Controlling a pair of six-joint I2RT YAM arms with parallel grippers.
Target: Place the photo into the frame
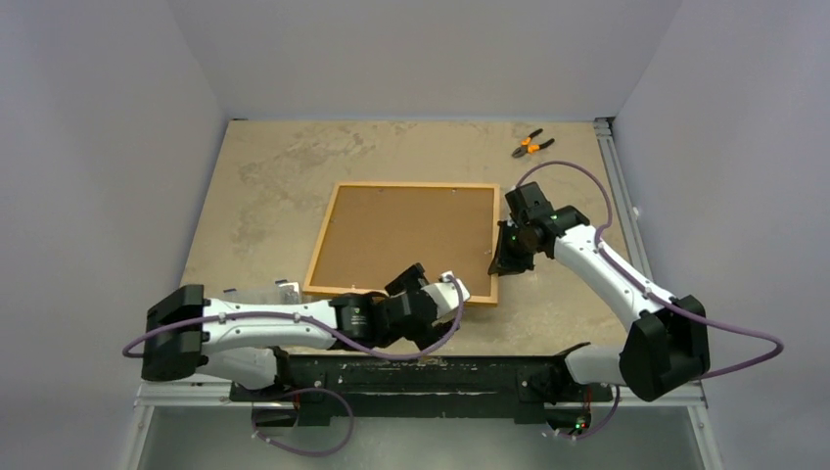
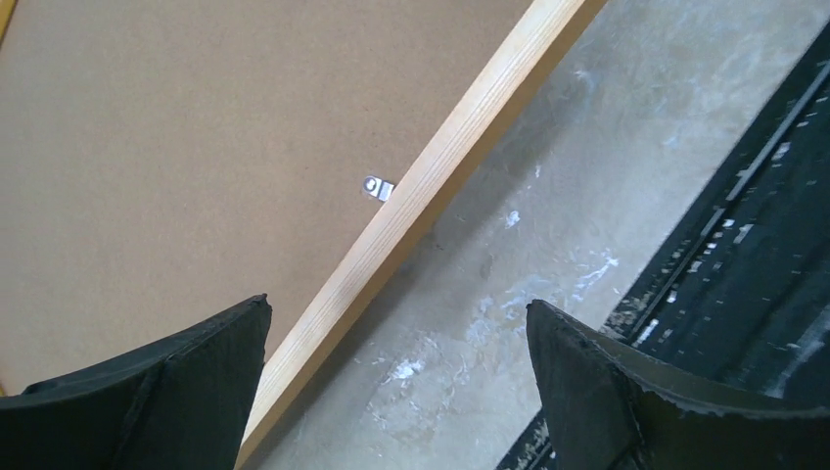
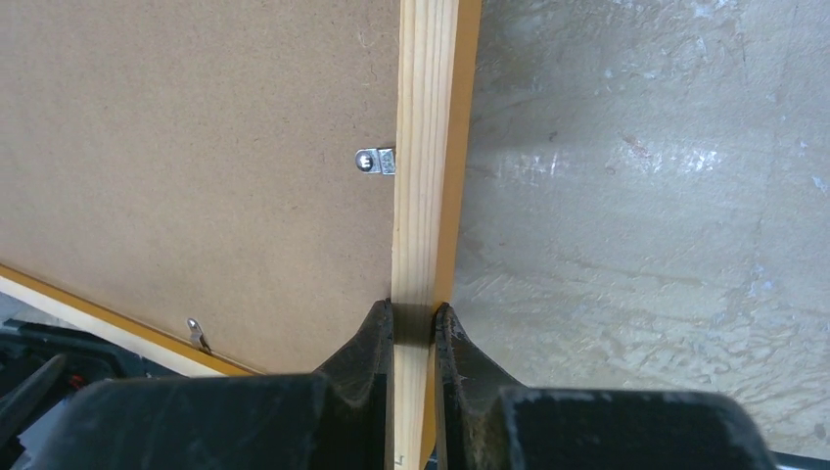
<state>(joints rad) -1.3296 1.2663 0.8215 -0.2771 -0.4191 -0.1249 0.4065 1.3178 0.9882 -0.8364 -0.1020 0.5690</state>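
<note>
Clamped on frame (image 3: 426,147) side rail with right gripper (image 3: 414,315); pale reverse up, held up off table on this side, backing board (image 3: 196,147) just left of the grip. Spread wide at left gripper (image 2: 396,308), hovering over near rail, metal tab (image 2: 377,187) just ahead.

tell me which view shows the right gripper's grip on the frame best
Right wrist: the right gripper is shut on the frame rail, close up. Top external shows it small at the right edge; left wrist misses it.
</note>
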